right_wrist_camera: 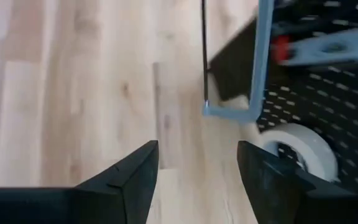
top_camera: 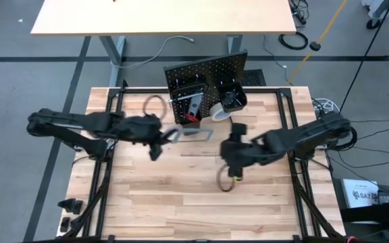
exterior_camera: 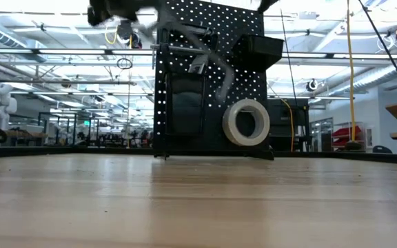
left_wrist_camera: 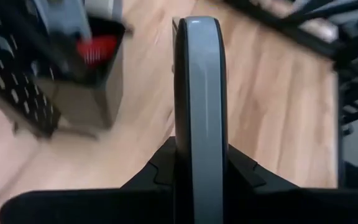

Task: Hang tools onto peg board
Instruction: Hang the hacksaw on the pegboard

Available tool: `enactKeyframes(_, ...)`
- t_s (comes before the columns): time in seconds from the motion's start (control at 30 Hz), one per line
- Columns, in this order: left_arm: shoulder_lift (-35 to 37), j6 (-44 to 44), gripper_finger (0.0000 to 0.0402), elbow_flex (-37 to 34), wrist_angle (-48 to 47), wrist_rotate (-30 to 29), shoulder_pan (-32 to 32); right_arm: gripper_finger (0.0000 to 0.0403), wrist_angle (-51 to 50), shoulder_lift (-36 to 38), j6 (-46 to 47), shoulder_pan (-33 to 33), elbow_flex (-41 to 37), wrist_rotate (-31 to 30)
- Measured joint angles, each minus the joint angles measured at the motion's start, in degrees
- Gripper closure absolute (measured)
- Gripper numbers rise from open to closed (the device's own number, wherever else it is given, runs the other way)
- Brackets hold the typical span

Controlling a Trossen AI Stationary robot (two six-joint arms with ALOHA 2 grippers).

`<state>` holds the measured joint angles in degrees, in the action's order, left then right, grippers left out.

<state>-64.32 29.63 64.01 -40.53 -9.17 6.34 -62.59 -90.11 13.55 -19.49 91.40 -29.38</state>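
The left gripper (top_camera: pixel 162 138) is clamped on the blue-grey hacksaw (top_camera: pixel 193 134) in front of the peg board (top_camera: pixel 204 75), while the right gripper (right_wrist_camera: pixel 197 180), its fingers apart, holds nothing over the table (top_camera: pixel 181 196).

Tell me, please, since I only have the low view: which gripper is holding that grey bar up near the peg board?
Observer: The left gripper is shut on it; it is the blue-grey hacksaw.
Operator: Thank you. Is the right gripper carrying anything?
Observer: No. The right gripper is open and empty over the bare table, facing the peg board.
Operator: Anything in the board's bins?
Observer: Something red shows in one black bin.
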Motion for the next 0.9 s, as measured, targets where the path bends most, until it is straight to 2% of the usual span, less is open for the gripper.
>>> enactKeyframes(0.13, 6.1, -6.3, 0.0335, 0.0, 1.8, -4.8, 1.1, 0.0194, 10.9, 10.3, 3.6, -2.5, -14.3, -5.3)
enactKeyframes(0.23, 9.0, -11.9, 0.0335, 0.0, 6.0, -9.3, 0.5, 0.0194, 20.9, 16.5, 4.3, -3.0, -24.8, -5.0)
enactKeyframes(0.33, 10.4, -17.9, 0.0335, 0.0, 11.1, -9.3, -1.1, 0.0194, 27.6, 21.1, 2.6, -2.4, -32.0, -4.7)
enactKeyframes(0.53, 11.2, -26.8, 0.0335, -0.8, 15.3, -9.3, -6.3, 0.0195, 28.0, 26.4, 4.7, -1.1, -35.2, -3.6)
enactKeyframes(0.63, 12.5, -31.3, 0.0335, -4.0, 19.7, -5.4, -8.6, 0.0195, 28.1, 27.4, 4.4, -1.2, -35.2, -3.5)
enactKeyframes(0.8, 17.8, -31.9, 0.0335, -10.3, 29.1, 3.5, -11.3, 0.0195, 27.3, 27.3, 4.7, -1.6, -35.2, -3.3)
enactKeyframes(0.9, 18.9, -32.9, 0.0335, -12.8, 30.8, 4.4, -13.1, 0.0195, 27.5, 27.1, 4.6, -1.6, -35.3, -3.3)
